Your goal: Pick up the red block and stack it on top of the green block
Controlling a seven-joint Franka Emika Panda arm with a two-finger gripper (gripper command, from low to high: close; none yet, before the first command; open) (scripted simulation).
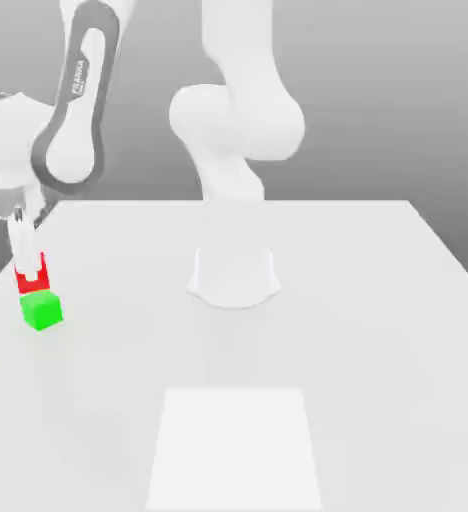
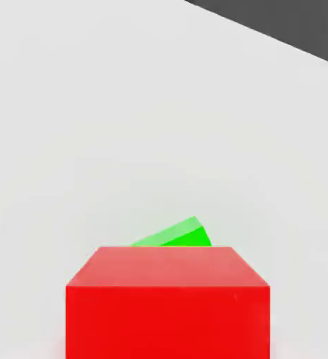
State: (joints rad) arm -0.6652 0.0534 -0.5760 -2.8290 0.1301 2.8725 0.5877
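Red block gripped, fingers closed on it, over by the exterior view's left! Green block sits just beside on the tabletop; the grasp looks done, the stacking remains!

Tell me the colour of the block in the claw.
Bright red; the hand view shows the block best.

The white arm is bent. At the exterior view's left, the hand is pointed down and is squeezed closed.
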